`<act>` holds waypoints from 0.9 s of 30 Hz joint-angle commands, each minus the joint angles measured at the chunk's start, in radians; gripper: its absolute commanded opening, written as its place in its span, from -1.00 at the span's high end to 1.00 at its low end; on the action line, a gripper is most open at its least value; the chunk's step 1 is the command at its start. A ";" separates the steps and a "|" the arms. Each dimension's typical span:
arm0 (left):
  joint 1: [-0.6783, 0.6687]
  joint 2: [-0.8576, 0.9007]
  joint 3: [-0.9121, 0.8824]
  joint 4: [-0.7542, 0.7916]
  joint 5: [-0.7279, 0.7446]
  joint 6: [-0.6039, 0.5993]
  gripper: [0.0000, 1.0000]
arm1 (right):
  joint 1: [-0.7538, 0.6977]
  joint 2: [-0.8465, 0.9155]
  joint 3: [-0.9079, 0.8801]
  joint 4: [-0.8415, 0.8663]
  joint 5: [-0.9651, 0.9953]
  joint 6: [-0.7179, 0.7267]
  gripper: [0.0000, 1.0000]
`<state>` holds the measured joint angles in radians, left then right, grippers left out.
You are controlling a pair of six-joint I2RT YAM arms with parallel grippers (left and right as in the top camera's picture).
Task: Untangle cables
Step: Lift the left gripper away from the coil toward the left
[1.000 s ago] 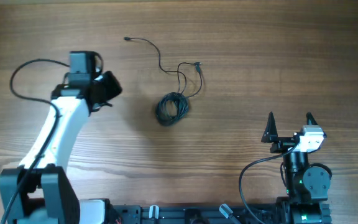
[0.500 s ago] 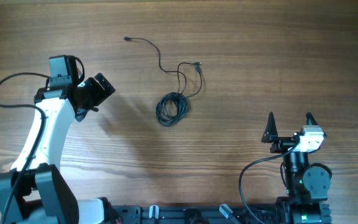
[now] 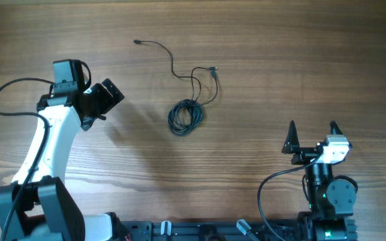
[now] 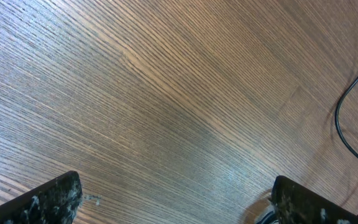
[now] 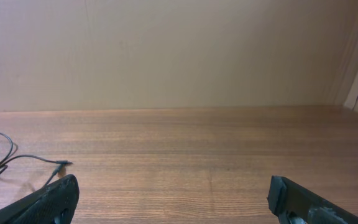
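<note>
Both hands spread wide, nothing held. Left hand hovers over the worktop, left of centre. Right hand is at the near right edge. Cables lie mid-worktop, a tight coil with loose strands trailing up-left to a plug, apart from both hands.

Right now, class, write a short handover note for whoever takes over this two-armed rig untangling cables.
Left hand: open, empty, over the table, left of the cables.
Right hand: open, empty, at the near right edge.
Cables: bunched in a small coil mid-table, loose strands running back to two plug ends.
Done: nothing visibly separated.
Left: pull coil and strands apart.
</note>
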<state>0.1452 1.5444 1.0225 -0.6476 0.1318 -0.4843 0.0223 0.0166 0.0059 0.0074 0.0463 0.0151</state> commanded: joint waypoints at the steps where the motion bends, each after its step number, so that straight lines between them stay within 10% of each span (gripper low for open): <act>1: 0.002 -0.013 0.014 0.003 0.005 0.005 -1.00 | -0.004 -0.005 -0.001 0.005 0.016 0.012 -0.99; 27: 0.002 -0.013 0.014 0.003 0.005 0.005 -1.00 | -0.004 -0.005 0.000 -0.004 -0.152 0.016 -0.98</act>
<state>0.1452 1.5444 1.0225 -0.6476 0.1318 -0.4843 0.0223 0.0166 0.0059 0.0071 0.0151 0.0154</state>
